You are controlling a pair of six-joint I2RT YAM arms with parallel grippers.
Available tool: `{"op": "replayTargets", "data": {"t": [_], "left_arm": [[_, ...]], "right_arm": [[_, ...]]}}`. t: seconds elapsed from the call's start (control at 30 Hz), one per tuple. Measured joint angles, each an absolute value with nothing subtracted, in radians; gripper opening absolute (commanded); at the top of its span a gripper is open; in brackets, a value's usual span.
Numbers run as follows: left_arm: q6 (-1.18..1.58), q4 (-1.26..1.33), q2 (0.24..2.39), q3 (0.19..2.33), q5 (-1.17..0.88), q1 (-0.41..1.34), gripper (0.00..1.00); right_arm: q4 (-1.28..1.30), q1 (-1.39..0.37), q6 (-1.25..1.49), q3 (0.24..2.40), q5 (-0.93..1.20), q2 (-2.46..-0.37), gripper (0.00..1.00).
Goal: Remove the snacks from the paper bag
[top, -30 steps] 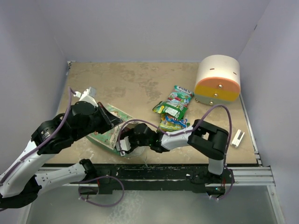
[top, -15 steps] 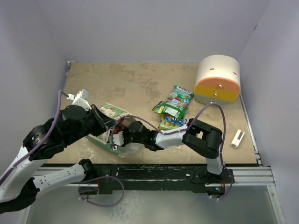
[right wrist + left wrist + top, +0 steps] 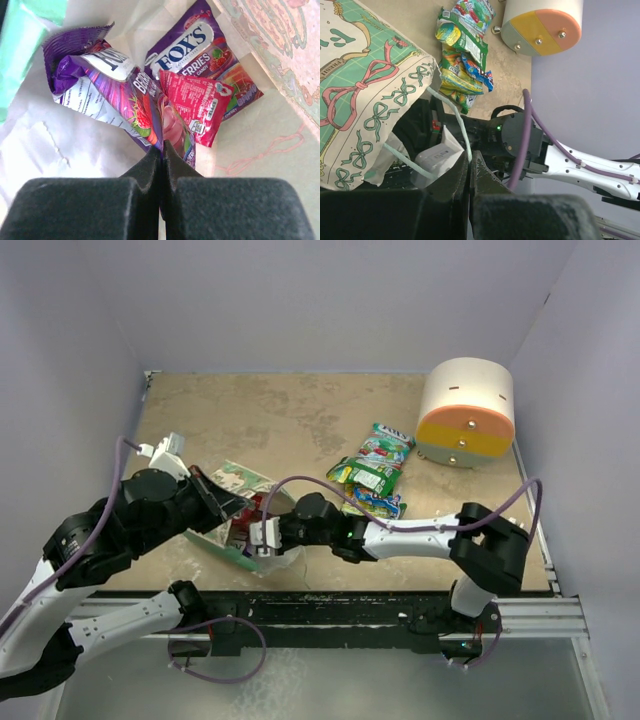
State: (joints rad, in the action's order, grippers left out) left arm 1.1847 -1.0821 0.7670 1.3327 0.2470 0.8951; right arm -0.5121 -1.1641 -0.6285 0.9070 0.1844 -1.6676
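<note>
Left gripper [image 3: 470,161] pinching string handle [image 3: 451,114], jaws pressed together on it, holding mouth of paper bag [image 3: 232,485] open; bag lying on side at near-left of desk [image 3: 290,415]. Right gripper [image 3: 162,150] reaching inside bag, jaws closed tight on edge of crumpled purple packet [image 3: 110,85]. Red packet [image 3: 192,100] and second purple packet [image 3: 185,40] lying just behind, touching it. Green packets [image 3: 372,475] already out, piled mid-desk. Best way, judging: drawing packet straight back through mouth, slowly, since grip looking thin; left gripping handle firmly so bag not dragging along
</note>
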Motion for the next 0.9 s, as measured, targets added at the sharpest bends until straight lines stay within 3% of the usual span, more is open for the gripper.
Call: {"op": "replayTargets", "data": {"t": [0.27, 0.9], "left_arm": [[1.183, -1.067, 0.747, 1.318, 0.253, 0.895, 0.00], [1.168, -1.004, 0.762, 1.269, 0.276, 0.895, 0.00]], "right_arm": [[-0.293, -1.164, -0.464, 0.908, 0.191, -1.488, 0.00], [0.204, -1.164, 0.083, 0.939, -0.018, -1.013, 0.00]]}}
